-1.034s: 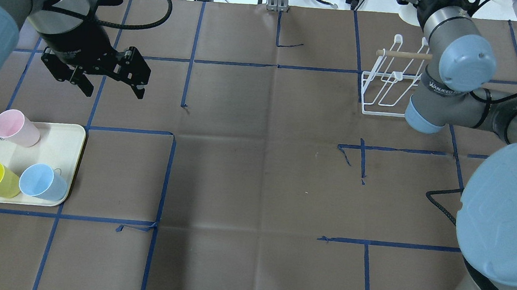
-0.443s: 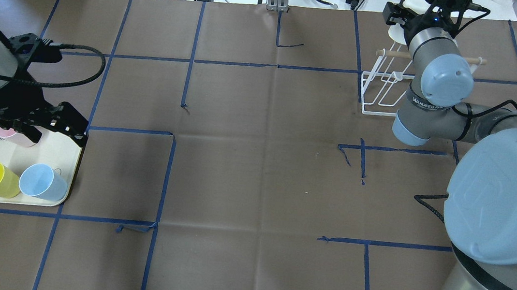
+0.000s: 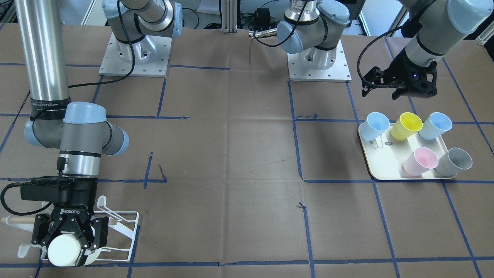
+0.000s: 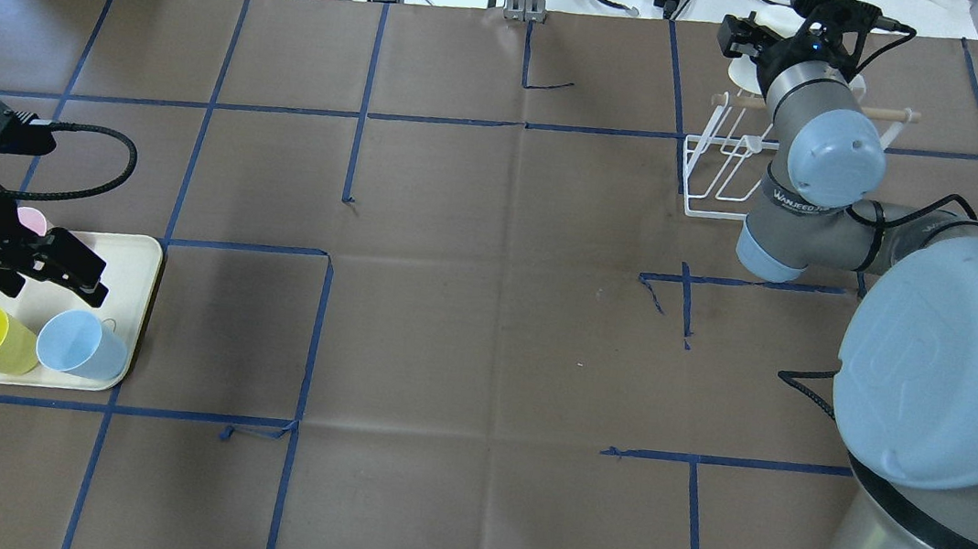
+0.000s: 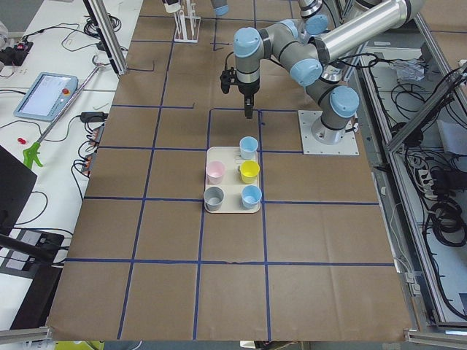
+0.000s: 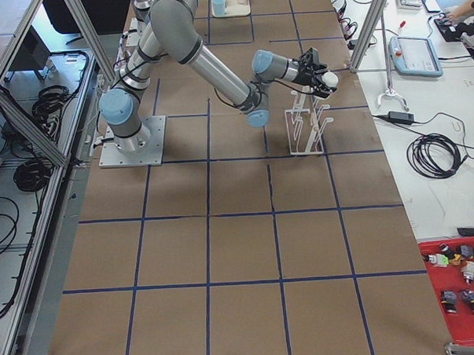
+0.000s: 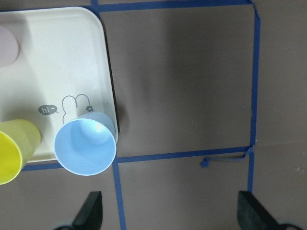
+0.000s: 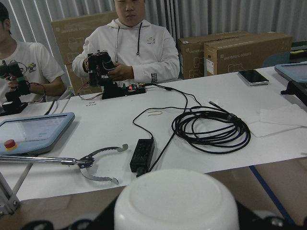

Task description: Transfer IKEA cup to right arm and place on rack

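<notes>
A white IKEA cup (image 3: 61, 251) is held bottom-outward in my right gripper (image 3: 65, 247), which is shut on it over the far end of the white wire rack (image 3: 125, 231). The right wrist view shows the cup's base (image 8: 176, 203) filling the lower middle. From overhead the right arm (image 4: 818, 178) covers part of the rack (image 4: 720, 186). My left gripper (image 4: 50, 287) hangs open over the cream tray (image 4: 126, 270), with nothing between its fingers. Its wrist view looks down on a blue cup (image 7: 86, 146).
The tray (image 3: 376, 162) carries two blue cups, a yellow cup (image 3: 405, 125), a pink cup (image 3: 420, 161) and a grey cup (image 3: 454, 162). Two people sit at a white desk with cables (image 8: 211, 129) beyond the table's far edge. Blue tape lines cross the brown table cover.
My left arm has swung from behind the tray to high over it, covering the grey cup and most of the pink one. My right arm has shifted slightly further over the rack.
</notes>
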{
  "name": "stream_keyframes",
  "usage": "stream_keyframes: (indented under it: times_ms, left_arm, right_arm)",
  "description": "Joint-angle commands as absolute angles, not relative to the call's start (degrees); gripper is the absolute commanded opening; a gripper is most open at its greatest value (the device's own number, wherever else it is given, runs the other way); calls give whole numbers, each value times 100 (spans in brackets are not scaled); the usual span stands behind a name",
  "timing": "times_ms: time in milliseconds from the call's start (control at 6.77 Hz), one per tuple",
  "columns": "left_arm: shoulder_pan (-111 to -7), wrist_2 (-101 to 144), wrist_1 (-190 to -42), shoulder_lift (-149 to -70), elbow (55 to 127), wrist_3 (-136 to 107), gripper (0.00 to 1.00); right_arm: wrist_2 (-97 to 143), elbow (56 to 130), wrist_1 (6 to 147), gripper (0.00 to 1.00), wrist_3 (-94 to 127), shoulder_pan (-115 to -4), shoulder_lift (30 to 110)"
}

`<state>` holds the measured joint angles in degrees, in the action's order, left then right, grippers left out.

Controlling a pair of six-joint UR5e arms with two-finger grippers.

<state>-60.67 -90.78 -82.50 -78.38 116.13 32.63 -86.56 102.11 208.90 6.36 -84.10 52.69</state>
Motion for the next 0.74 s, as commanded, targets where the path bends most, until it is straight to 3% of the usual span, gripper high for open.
stream_keyframes:
  times_ms: [0,148,591]
  left_arm:
    - [-5968,-9323,-7232,-7901,12212,3261,99]
    - [-5959,-9412,-6624,-7884,12617,3235,99]
    - [-5784,-9396,-6015,-8338,12955,3041,99]
  right_arm:
    - [-8692,10231,20839,93,642,-8402,5247]
    - [-8710,10257,20813,100,703,-8402,5221]
    - [-8701,10213,20698,100,651,-8420,5326]
